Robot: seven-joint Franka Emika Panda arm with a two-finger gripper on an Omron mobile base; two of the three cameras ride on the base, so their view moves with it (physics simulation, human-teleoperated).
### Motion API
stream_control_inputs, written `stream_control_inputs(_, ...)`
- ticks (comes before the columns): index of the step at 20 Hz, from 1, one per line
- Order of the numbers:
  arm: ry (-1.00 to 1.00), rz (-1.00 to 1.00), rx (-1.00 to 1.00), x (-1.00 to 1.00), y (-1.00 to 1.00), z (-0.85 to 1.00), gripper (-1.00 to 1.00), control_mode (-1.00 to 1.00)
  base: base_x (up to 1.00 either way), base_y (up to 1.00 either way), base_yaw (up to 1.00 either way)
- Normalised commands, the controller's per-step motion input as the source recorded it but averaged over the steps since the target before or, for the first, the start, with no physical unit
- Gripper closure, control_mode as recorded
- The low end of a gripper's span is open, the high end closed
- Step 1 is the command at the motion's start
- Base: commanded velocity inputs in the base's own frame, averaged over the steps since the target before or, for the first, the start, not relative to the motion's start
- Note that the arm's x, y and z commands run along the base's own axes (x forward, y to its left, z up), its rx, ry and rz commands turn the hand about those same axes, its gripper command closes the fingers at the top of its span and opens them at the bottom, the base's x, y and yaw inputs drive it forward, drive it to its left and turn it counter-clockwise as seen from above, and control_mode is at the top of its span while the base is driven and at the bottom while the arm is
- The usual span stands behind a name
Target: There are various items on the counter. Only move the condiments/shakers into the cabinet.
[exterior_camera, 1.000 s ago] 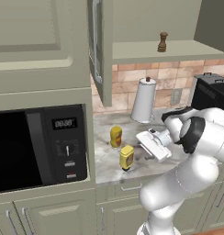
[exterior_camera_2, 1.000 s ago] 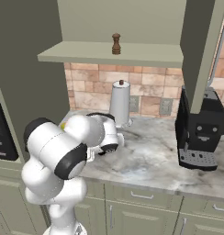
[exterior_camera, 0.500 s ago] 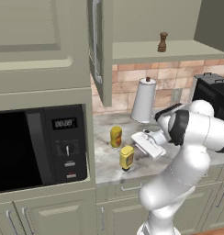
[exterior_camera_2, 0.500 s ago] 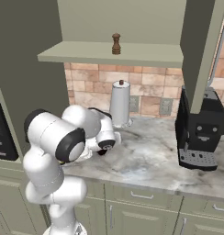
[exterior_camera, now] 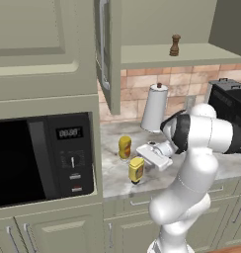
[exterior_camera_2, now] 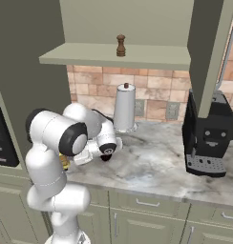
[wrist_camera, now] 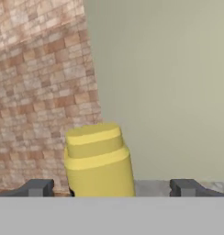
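Gripper [wrist_camera: 111,187] jaws spread wide, nothing held; bright yellow bottle [wrist_camera: 98,160] framed between the fingertips, evidently lined up for grasping. Pepper shaker [exterior_camera: 175,45] already shelved above.

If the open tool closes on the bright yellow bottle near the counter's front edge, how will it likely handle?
The yellow bottle looks small, so probably light. It stands upright and narrow, so a sideways nudge from the tool may tip it. Smooth sides could slip.

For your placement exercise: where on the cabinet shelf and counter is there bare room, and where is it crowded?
Shelf: bare on both sides of the pepper shaker. Counter: open between paper-towel roll and coffee machine. Crowded by the microwave: two yellow bottles, open gripper.
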Motion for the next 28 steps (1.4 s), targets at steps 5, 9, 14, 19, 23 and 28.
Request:
stream_control_inputs(5,0.12,0.0,-0.06,-0.01,0.23,-0.19,-1.0,-1.0,0.0,0.0,0.0)
stream_control_inputs(9,0.04,0.0,-0.03,0.0,0.24,-0.03,1.0,-1.0,0.0,0.0,0.0)
stream_control_inputs(14,0.0,0.0,0.0,-0.01,0.0,0.0,1.0,-1.0,0.0,0.0,0.0)
stream_control_inputs(19,0.0,-0.03,0.02,-0.23,-0.02,0.82,1.0,-1.0,0.0,0.0,0.0)
stream_control_inputs(23,-0.02,-0.08,0.06,-0.58,-0.36,1.0,1.0,-1.0,0.0,0.0,0.0)
stream_control_inputs(28,-0.04,-0.17,0.08,-0.54,-0.38,1.0,1.0,-1.0,0.0,0.0,0.0)
